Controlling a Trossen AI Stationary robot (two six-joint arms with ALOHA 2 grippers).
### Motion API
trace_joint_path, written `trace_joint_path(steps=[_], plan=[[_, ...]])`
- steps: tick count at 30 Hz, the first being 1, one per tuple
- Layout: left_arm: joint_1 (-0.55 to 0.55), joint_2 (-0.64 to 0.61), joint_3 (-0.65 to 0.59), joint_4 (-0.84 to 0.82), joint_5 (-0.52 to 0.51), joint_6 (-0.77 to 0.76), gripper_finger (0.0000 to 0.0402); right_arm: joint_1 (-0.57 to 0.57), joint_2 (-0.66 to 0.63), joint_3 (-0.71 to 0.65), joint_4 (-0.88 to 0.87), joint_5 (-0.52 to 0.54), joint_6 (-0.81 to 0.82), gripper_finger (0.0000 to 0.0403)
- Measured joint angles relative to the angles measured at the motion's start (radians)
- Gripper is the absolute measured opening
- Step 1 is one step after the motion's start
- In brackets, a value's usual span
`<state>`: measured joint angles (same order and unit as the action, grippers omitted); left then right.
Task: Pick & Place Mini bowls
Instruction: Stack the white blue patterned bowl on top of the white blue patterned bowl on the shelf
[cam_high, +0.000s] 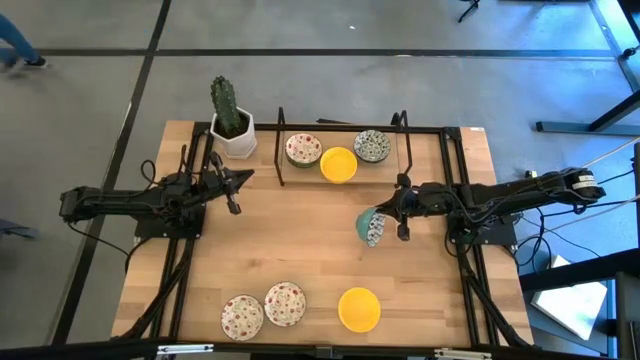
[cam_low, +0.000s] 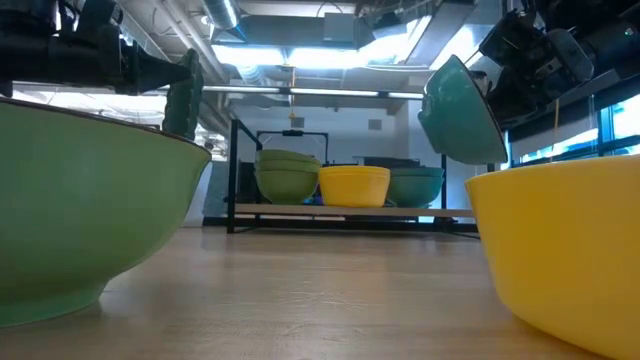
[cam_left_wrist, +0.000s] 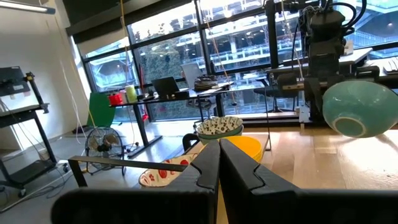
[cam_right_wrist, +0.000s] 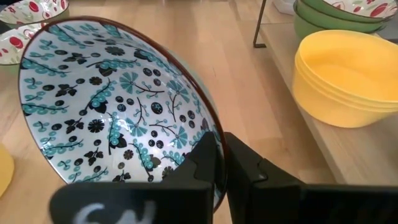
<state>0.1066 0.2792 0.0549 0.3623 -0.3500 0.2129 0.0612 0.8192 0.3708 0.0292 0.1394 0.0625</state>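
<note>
When viewed from above, the right gripper (cam_high: 400, 222) is seen closed on the rim of a blue-green patterned bowl (cam_high: 371, 227), which is held tilted above the table (cam_high: 300, 250), in front of the black rack (cam_high: 345, 128). The left gripper (cam_high: 238, 190) is closed on nothing, beside the cactus pot (cam_high: 233, 135).

At table height, the held bowl (cam_low: 460, 110) hangs clear of the tabletop, nearer than the rack (cam_low: 235, 170).

At the left wrist, closed fingers (cam_left_wrist: 205, 168) are shown empty.

At the right wrist, the bowl rim (cam_right_wrist: 217, 146) is pinched between the fingers (cam_right_wrist: 249, 171); one lies inside the bowl, one outside.
</note>
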Motion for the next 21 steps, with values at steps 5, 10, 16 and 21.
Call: trace_joint_path(steps=[5,10,16,21], plan=[[0.000,0.000,0.000,0.000,0.000,0.000,0.0004,0.000,0.000,-0.001,-0.002,0.000,0.005,0.0017],[0.000,0.000,0.000,0.000,0.000,0.000,0.0004,0.000,0.000,-0.001,-0.005,0.000,0.005,0.0017],[0.000,0.000,0.000,0.000,0.000,0.000,0.0004,0.000,0.002,-0.001,-0.005,0.000,0.009,0.0017],[0.000,0.000,0.000,0.000,0.000,0.000,0.0004,0.000,0.025,-0.001,-0.006,0.000,0.009,0.0017]])
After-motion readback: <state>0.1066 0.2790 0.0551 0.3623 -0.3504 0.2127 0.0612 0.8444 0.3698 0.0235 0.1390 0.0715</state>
